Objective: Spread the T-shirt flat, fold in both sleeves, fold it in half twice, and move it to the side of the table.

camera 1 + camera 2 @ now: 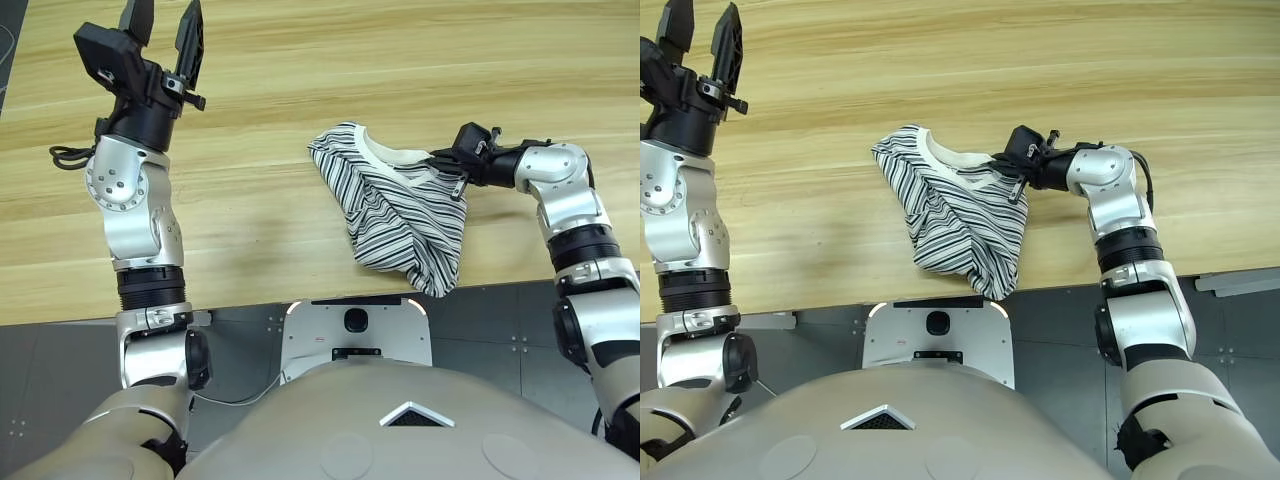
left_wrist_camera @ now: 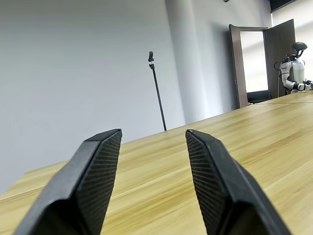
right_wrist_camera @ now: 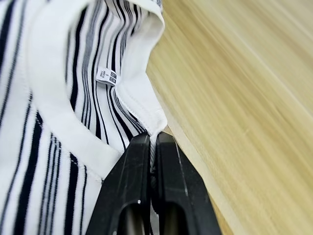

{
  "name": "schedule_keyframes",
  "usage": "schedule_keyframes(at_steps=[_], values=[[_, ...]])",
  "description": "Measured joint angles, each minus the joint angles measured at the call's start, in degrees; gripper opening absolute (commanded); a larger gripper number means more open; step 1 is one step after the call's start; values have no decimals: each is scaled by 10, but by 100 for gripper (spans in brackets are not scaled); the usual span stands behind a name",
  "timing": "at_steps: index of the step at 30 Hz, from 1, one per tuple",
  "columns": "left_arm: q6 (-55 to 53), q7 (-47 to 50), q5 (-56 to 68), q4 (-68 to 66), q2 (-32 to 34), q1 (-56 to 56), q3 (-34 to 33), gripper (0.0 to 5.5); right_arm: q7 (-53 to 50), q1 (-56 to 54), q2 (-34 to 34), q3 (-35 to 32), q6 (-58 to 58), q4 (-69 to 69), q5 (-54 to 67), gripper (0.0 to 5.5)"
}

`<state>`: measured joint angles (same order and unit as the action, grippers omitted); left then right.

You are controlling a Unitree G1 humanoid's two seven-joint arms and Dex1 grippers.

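A black-and-white striped T-shirt (image 1: 400, 215) with a white collar lies bunched on the wooden table (image 1: 300, 60), one corner hanging over the near edge. My right gripper (image 1: 445, 165) is at the shirt's right side by the collar, shut on the collar hem (image 3: 155, 128). My left gripper (image 1: 165, 25) is raised over the table's left part, far from the shirt, with its fingers (image 2: 98, 176) open and nothing between them.
Bare wood stretches to the left of and beyond the shirt. A black cable (image 1: 68, 156) loops out from my left arm's wrist. A tripod pole (image 2: 157, 88) and another robot (image 2: 296, 68) stand in the room beyond the table.
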<state>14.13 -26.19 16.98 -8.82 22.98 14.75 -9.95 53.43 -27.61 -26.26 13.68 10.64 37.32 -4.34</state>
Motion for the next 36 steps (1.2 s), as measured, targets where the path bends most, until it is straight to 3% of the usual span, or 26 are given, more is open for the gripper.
schedule_keyframes(at_steps=[9,13,18,21,23,29,36], values=[[-57,-96,15,5,56,70,14,244,-83,65,-35,-11,77,-283,-46,12],[-115,-207,-5,-23,93,90,86,244,-21,138,-76,27,54,-402,-44,12],[-100,-375,-48,-41,125,58,199,244,48,181,-124,65,50,-447,-42,12],[-77,-424,-72,-58,135,48,235,288,51,184,-126,69,48,-453,-40,10],[-64,-429,-89,-91,135,49,244,323,48,184,-126,69,44,-453,-38,10],[48,-428,-185,-167,140,55,287,326,44,183,-124,69,41,-453,-34,10],[209,-253,-326,-253,118,98,304,326,33,183,-116,71,34,-449,-33,10]])
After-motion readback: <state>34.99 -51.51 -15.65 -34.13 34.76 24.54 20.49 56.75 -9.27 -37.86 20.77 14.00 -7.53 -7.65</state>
